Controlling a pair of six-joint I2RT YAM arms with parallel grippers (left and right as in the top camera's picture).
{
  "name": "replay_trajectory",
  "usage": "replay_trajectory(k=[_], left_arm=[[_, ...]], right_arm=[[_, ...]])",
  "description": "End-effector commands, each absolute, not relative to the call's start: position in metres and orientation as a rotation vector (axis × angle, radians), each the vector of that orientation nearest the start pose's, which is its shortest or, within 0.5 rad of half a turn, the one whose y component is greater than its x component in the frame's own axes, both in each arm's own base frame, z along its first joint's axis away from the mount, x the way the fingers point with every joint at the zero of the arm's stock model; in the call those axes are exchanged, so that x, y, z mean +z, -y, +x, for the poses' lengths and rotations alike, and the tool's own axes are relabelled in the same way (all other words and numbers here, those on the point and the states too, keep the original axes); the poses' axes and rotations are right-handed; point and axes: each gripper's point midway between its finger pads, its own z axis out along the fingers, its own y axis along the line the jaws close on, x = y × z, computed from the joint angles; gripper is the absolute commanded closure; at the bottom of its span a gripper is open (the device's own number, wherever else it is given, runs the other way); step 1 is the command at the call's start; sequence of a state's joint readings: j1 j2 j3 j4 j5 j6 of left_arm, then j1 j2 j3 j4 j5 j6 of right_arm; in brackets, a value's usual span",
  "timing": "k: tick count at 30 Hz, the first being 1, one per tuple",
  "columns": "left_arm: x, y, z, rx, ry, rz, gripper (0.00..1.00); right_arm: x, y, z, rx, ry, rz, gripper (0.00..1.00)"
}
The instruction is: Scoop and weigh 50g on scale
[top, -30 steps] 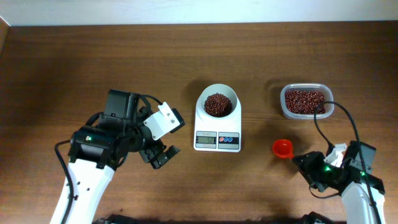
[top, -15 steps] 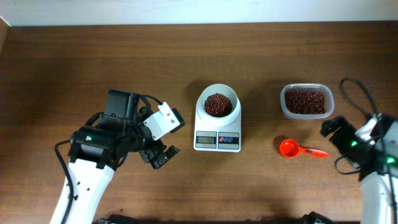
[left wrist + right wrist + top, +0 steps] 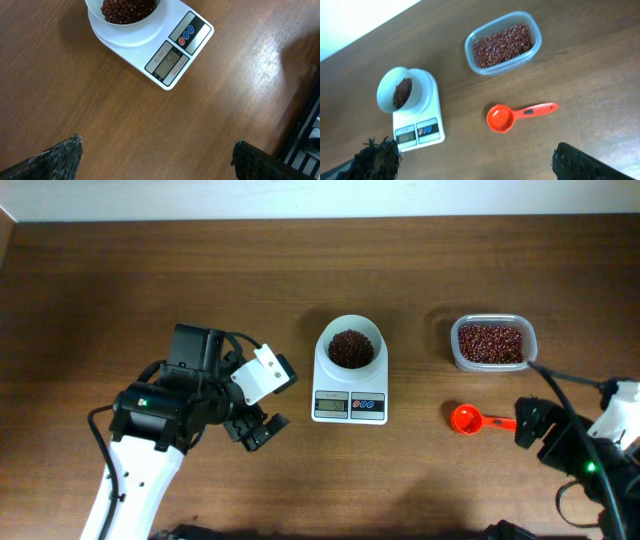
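Note:
The white scale (image 3: 350, 406) stands mid-table, its round bowl (image 3: 350, 321) holding red beans. The left wrist view shows the scale (image 3: 172, 60) at the top, the right wrist view shows the scale (image 3: 417, 131) at lower left. An empty red scoop (image 3: 463, 418) lies flat on the table right of the scale, handle pointing right; the right wrist view has the scoop (image 3: 501, 118) at its centre. My right gripper (image 3: 530, 425) is open, just right of the handle, holding nothing (image 3: 472, 145). My left gripper (image 3: 255, 430) is open over bare wood left of the scale (image 3: 156, 142).
A clear tub of red beans (image 3: 491, 343) sits at the back right, above the scoop, and shows as the tub (image 3: 503, 42) in the right wrist view. The right arm's black cable (image 3: 560, 375) arcs beside the tub. The table's far edge meets a pale wall.
My right gripper has opened and let go of the scoop, which now lies on the table slightly further right. The right arm swung away, then back to the lower right. The left arm stayed still.

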State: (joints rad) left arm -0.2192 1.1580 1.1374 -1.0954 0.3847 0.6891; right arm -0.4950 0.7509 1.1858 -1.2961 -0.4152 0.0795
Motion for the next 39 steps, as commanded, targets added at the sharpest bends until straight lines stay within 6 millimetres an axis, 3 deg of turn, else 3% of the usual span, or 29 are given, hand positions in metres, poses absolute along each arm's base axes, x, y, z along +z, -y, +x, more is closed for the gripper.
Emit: replay_trajectory(k=[1, 3, 7, 10, 11, 14, 19, 23, 26, 30, 32, 35, 39], left_arm=[[0.207, 0.119, 0.244, -0.336, -2.251, 1.246, 0.01], [0.207, 0.119, 0.244, -0.336, -2.251, 1.246, 0.01], [0.207, 0.119, 0.244, -0.336, -2.251, 1.246, 0.01], [0.207, 0.119, 0.244, -0.336, -2.251, 1.246, 0.01], [0.207, 0.119, 0.244, -0.336, -2.251, 1.246, 0.01], [0.207, 0.119, 0.244, -0.336, -2.251, 1.246, 0.01], [0.207, 0.119, 0.244, -0.336, -2.251, 1.246, 0.01], [0.207, 0.119, 0.244, -0.336, -2.251, 1.246, 0.01], [0.207, 0.119, 0.244, -0.336, -2.251, 1.246, 0.01], [0.207, 0.119, 0.244, -0.336, -2.251, 1.246, 0.01], [0.207, 0.119, 0.244, -0.336, -2.251, 1.246, 0.01], [0.207, 0.119, 0.244, -0.336, -2.251, 1.246, 0.01], [0.207, 0.119, 0.244, -0.336, -2.251, 1.246, 0.01]], right_arm=[[0.28, 0.019, 0.188, 0.324, -2.303, 0.46, 0.01], [0.277, 0.025, 0.186, 0.278, -2.314, 0.482, 0.01], [0.277, 0.012, 0.186, 0.369, -2.317, 0.456, 0.01], [0.285, -0.008, 0.187, 0.457, -2.299, 0.272, 0.01], [0.286, -0.018, 0.183, 0.486, -2.298, 0.169, 0.01], [0.288, -0.024, 0.173, 0.48, -2.282, 0.154, 0.01], [0.313, -0.046, 0.137, 0.324, -2.095, -0.043, 0.01], [0.321, -0.058, 0.109, 0.215, -1.976, -0.093, 0.01], [0.321, -0.061, 0.105, 0.209, -1.963, -0.1, 0.01], [0.304, -0.059, 0.115, 0.248, -1.992, -0.122, 0.01], [0.298, -0.065, 0.133, 0.275, -1.925, -0.281, 0.01], [0.285, -0.061, 0.162, 0.319, -1.847, -0.358, 0.01], [0.283, -0.052, 0.19, 0.348, -1.751, -0.341, 0.01]])
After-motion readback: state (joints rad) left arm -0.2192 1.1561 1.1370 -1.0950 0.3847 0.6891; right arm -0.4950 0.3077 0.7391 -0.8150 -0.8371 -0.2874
